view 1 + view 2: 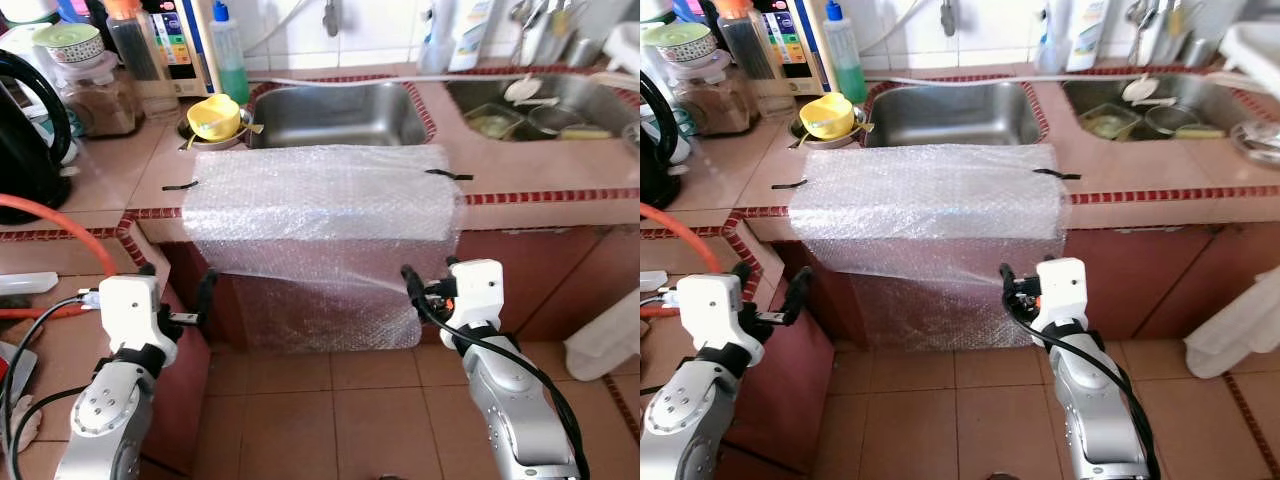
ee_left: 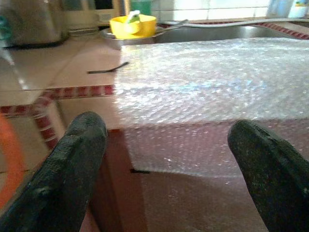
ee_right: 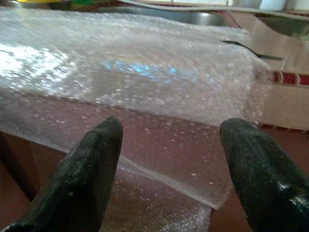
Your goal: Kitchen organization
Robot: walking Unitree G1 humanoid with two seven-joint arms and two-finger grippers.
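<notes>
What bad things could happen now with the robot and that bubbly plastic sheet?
The clear bubble wrap sheet is held only by small black tape strips, so a tug from the open right hand near its hanging edge might peel it off the tiled counter. The open left hand sits beside the counter's corner and could bump it.

Head views bright and evenly lit; daylight appears to fall from beyond the counter, over the sinks; white tiles at the top edge overexposed. Strong glare on the bubble wrap (image 1: pixel 320 195), brightest along the counter edge; the steel sink (image 1: pixel 340 113) carries soft reflections. Cabinet front below the counter in shade. Left wrist view soft; black fingers (image 2: pixel 72 169) close to the lens and out of focus; right wrist view likewise, fingers (image 3: pixel 87 174) blurred, bluish highlights on the wrap.
</notes>
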